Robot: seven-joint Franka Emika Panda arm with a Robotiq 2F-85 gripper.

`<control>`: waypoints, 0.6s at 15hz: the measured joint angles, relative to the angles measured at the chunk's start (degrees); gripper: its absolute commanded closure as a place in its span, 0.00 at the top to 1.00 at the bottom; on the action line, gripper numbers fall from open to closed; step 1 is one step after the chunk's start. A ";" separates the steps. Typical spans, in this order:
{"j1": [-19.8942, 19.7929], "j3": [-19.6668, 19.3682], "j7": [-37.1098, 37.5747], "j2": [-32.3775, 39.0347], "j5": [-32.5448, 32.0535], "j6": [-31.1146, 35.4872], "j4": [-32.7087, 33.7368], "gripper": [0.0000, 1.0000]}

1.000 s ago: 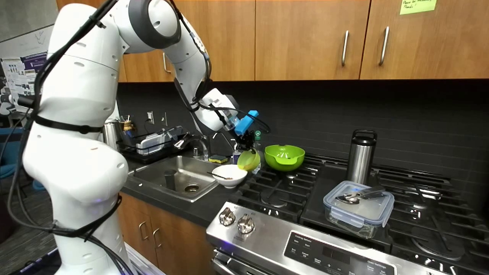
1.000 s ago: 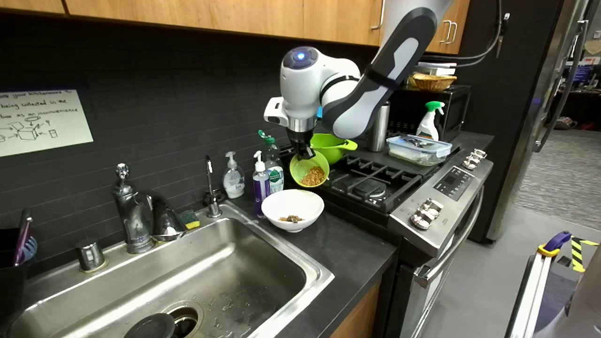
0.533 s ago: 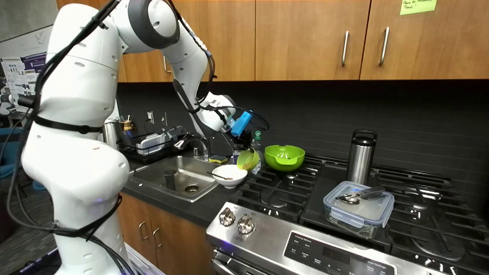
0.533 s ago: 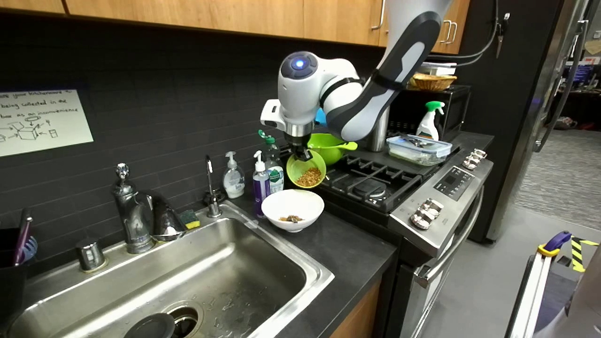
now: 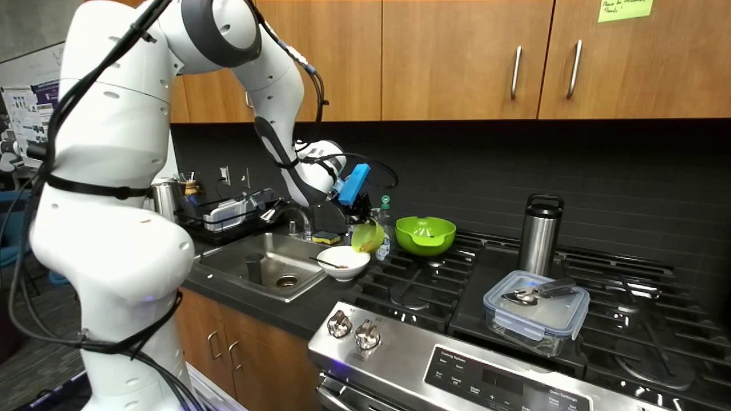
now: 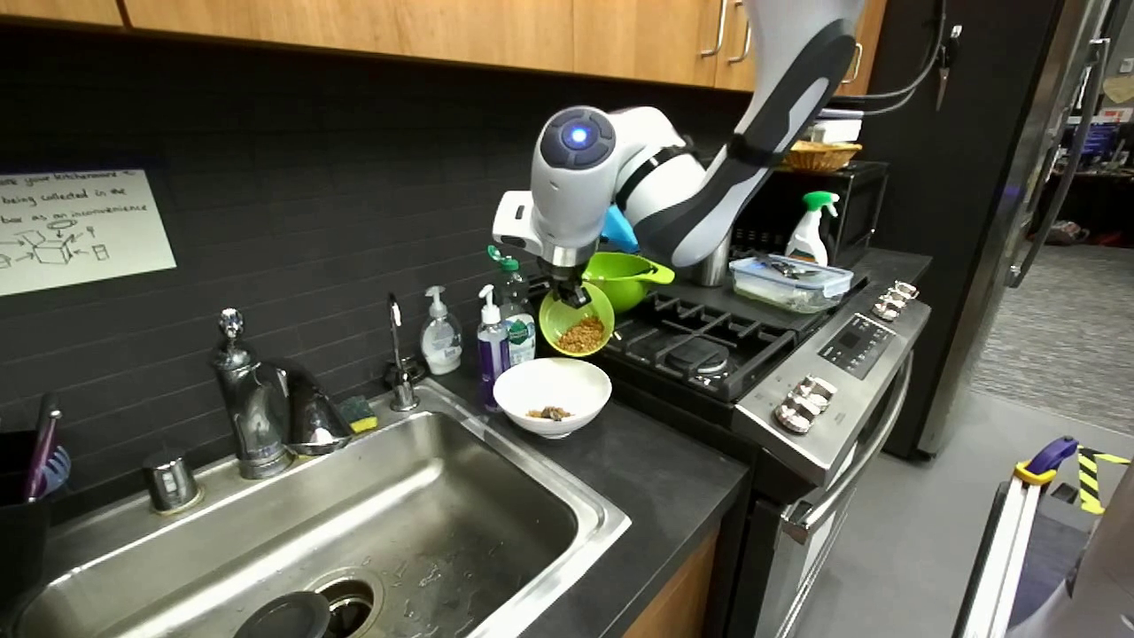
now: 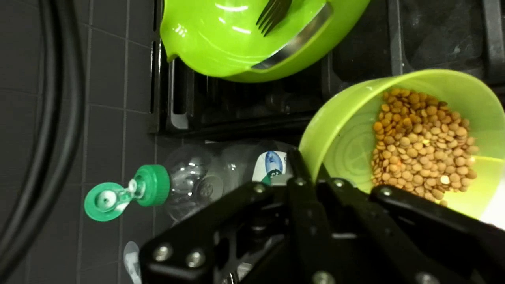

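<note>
My gripper (image 7: 309,173) is shut on the rim of a small light-green bowl (image 7: 347,110), one finger outside its wall and one inside. The bowl is tipped on its side and holds brown lentils (image 7: 424,146) gathered against its lower wall. In both exterior views the small bowl (image 5: 367,237) (image 6: 554,317) hangs just above and behind a white bowl (image 6: 549,381) on the counter. The white bowl holds a small brown heap (image 6: 551,413); a dark thin handle (image 5: 326,262) leans in it. Its edge barely shows at the right of the wrist view.
A clear soap bottle with green cap (image 7: 197,181) stands close beside the gripper. A large green bowl (image 7: 221,43) with a fork (image 7: 275,15) sits on the stove. Pump bottles (image 6: 493,346), a sink (image 6: 425,496), a lidded container (image 5: 537,308) and a steel flask (image 5: 539,234) stand around.
The arm has shifted slightly, taking the small bowl a little toward the sink side and tipping it somewhat more. The lentils have moved with it. The white bowl has not moved.
</note>
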 measured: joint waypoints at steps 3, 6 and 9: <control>0.43 0.03 5.56 -1.69 -6.07 -0.08 -1.95 0.01; 0.67 0.21 11.05 -3.33 -11.80 -0.44 -3.68 0.01; 0.68 0.44 14.42 -4.42 -15.25 -1.13 -4.86 0.01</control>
